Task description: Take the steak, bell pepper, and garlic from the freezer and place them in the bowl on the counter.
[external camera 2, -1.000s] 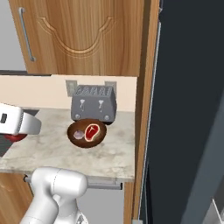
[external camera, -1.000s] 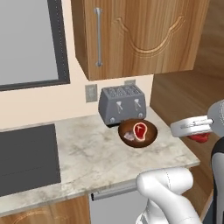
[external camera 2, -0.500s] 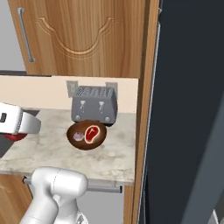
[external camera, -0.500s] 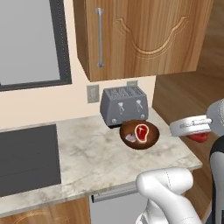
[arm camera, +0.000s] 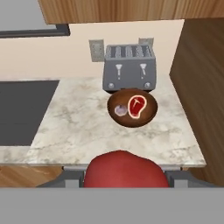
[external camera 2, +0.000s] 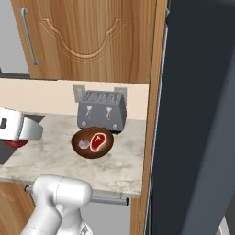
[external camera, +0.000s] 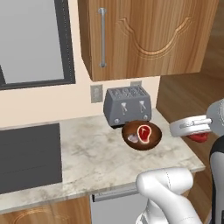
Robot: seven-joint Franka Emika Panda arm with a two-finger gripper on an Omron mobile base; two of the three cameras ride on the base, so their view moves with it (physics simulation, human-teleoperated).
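1. The gripper (external camera: 197, 132) sits at the right edge of the left base view, level with the bowl (external camera: 141, 135) and off the tabletop's (external camera: 92, 157) right end. Against the pictures from a second ago its place in the frame is almost the same; the approach is slow or paused.
2. The fingers are closed on the bell pepper (arm camera: 126, 169). In the hand view the red, rounded vegetable fills the lower centre between them, and in the left base view a red patch shows just under the white hand.
3. In the right base view the hand shows at the left edge, with the same red beneath it.
4. The bowl stands at centre right of the tabletop, just in front of the toaster (external camera: 127, 104). The steak (external camera: 144, 131) lies inside it on the right, and the garlic (external camera: 133, 138) beside it on the left.
5. The bowl's contents are unchanged over the last second.
6. The freezer (external camera 2: 197, 114) fills the right side of the right base view, its dark front towards the camera.
7. Judgement: two of three items are delivered; the pepper is the last. It is held short of the bowl, so the remaining work is to carry it over the rim and release.
8. Risk, as a judgement: a release from this position would drop the pepper short of the bowl.
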